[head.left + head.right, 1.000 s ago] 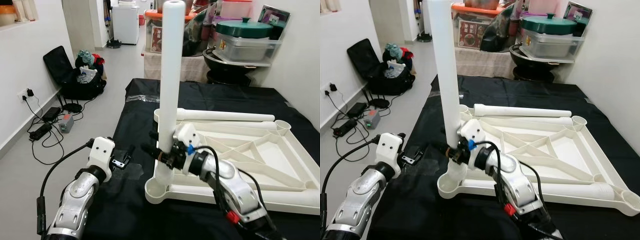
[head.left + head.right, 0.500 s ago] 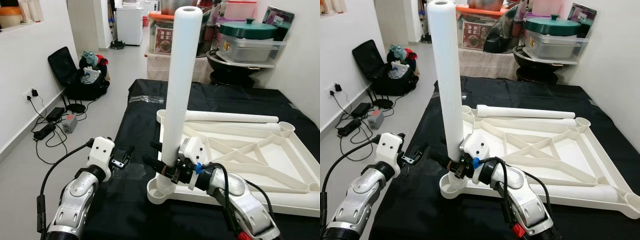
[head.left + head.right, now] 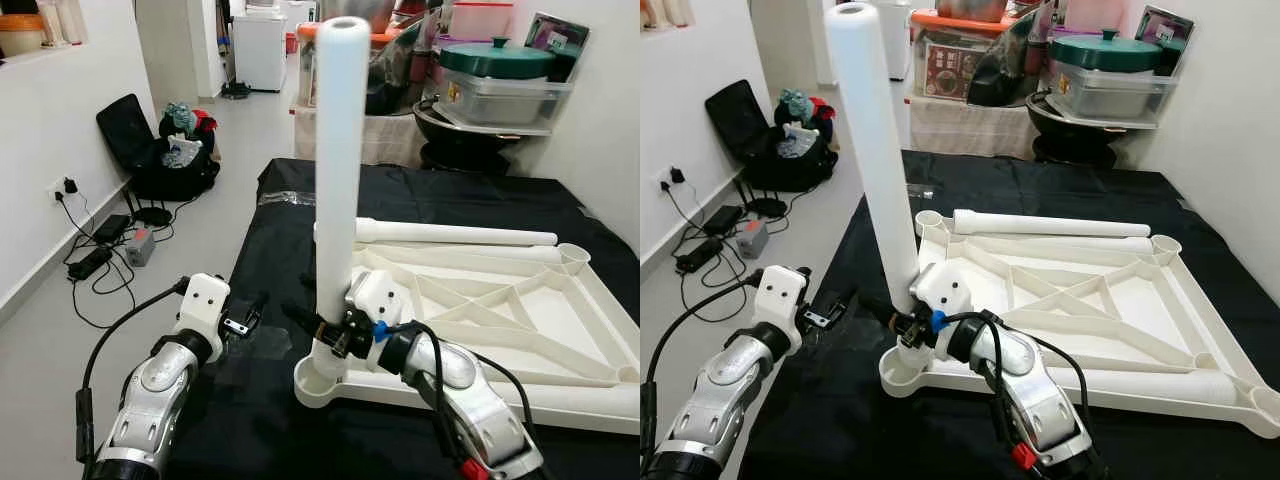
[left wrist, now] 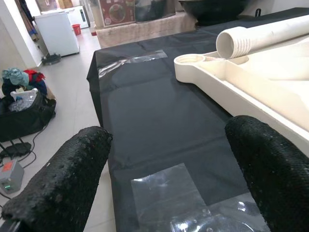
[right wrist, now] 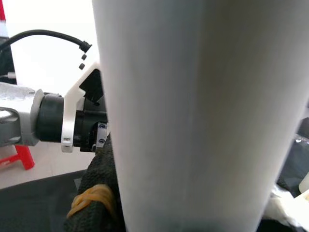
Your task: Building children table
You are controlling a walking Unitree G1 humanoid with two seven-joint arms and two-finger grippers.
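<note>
Upright, white leg point(image 3: 335, 170) in right gripper point(image 3: 318, 332).

Our right gripper's point(image 3: 318, 331) far finger hidden behind the upright white leg point(image 3: 336, 170), our own arm covering part of the tabletop's point(image 3: 560, 330) near rail, the leg's foot lost inside the corner socket point(image 3: 318, 381), shelf clutter too small to tell

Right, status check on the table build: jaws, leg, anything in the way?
Right gripper shut on white leg, upright in tabletop corner socket. Left gripper open, apart. Spare leg lying along far edge.
</note>
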